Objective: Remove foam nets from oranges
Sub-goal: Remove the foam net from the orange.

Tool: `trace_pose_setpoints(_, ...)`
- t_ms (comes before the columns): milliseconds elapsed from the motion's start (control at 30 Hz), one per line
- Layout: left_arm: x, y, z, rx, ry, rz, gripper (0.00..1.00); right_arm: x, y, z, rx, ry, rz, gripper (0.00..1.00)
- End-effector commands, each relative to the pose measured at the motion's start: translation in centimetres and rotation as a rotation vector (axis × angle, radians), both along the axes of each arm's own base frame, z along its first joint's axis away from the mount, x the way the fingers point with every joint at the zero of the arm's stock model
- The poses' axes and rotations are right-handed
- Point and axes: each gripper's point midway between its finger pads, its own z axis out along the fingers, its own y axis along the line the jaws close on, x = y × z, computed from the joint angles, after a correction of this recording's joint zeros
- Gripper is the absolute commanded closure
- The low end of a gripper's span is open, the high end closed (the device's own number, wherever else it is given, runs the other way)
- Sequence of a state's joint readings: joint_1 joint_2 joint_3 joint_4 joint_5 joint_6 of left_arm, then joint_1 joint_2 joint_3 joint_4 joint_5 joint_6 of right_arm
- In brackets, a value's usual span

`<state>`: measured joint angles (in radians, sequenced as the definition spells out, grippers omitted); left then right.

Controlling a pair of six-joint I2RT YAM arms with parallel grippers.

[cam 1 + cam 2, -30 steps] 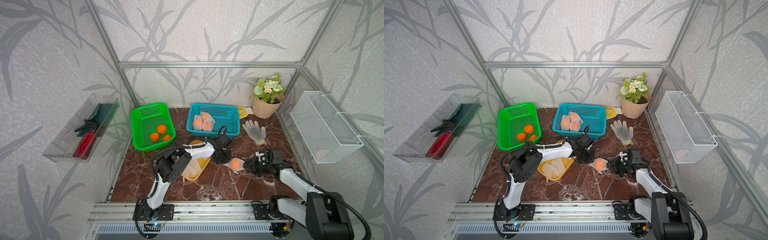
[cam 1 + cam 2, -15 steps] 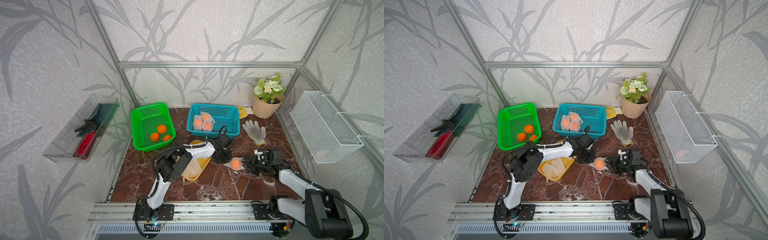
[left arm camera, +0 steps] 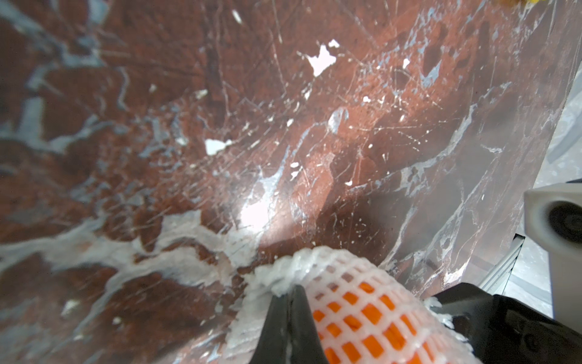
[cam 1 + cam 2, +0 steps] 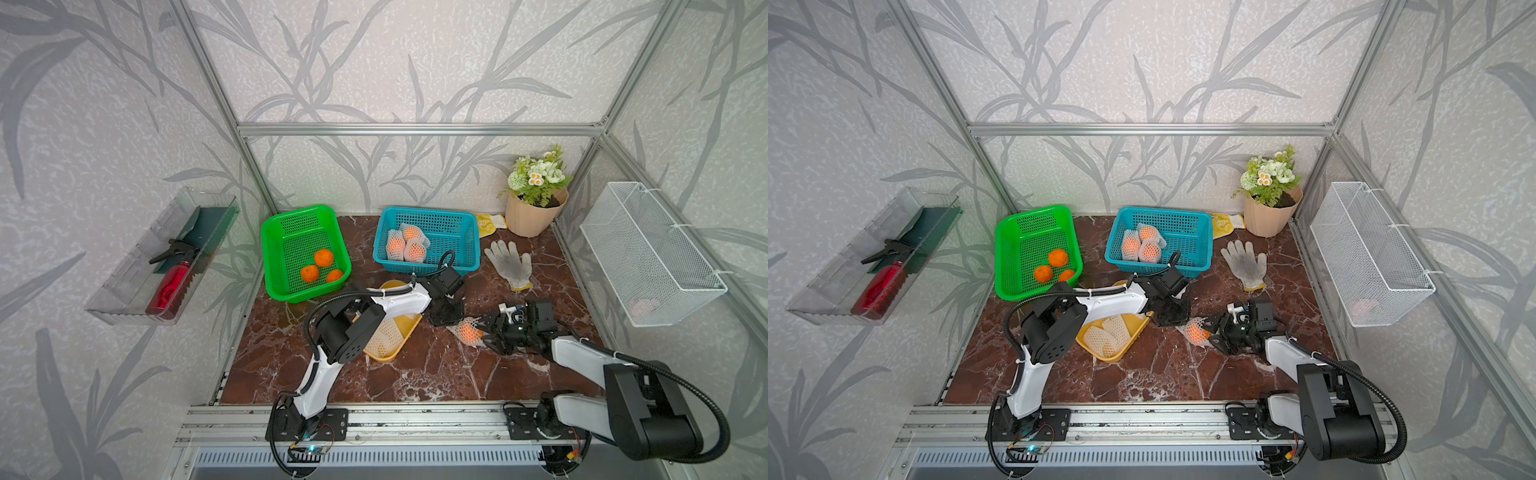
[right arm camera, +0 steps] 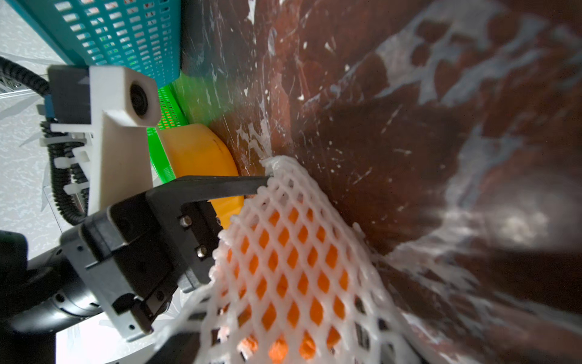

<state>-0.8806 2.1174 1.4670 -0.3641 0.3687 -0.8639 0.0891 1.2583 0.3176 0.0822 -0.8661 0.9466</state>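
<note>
The orange (image 4: 470, 331), in its net (image 3: 318, 268), lay on the table (image 4: 415, 374) between the two grippers, near the tray (image 4: 405, 327). The left gripper (image 3: 288, 299) had its jaws pressed together, pinching the edge of the net. The right gripper (image 4: 488, 331) stood at the other side of the fruit with jaws spread; whether they touched it, I could not tell. Three more netted oranges (image 4: 405, 247) lay in the blue basket (image 4: 428, 212).

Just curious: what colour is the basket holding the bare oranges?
The basket is bright green, clearest in a top view.
</note>
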Motion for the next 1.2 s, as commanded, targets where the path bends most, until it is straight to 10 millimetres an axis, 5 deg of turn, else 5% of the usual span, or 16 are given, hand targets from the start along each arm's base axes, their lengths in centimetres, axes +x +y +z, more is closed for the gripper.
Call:
trace_pose_setpoints(0, -0.3, -1.1, 0.0, -0.021, 0.002, -0.018, 1.00, -0.5, 0.8, -0.4, 0.008, 0.005, 0.035, 0.30)
trace_pose_setpoints(333, -0.8, -1.2, -0.2, -0.025, 0.006, -0.021, 1.00, -0.8, 1.7, -1.3, 0.023, 0.026, 0.048, 0.30)
trace_pose_setpoints(500, -0.8, -0.4, -0.4, -0.015, 0.009, -0.006, 1.00, -0.6, 1.5, 0.3, -0.001, 0.001, 0.050, 0.45)
trace_pose_setpoints(767, 0.4, 1.1, 0.0, -0.003, -0.007, 0.030, 1.00, -0.8, -0.2, 3.5, -0.008, -0.032, 0.032, 0.46)
trace_pose_setpoints(1167, 1.9, 1.1, 1.4, -0.056, -0.029, 0.054, 1.00, -2.2, -1.5, 3.2, 0.004, 0.042, 0.039, 0.45)
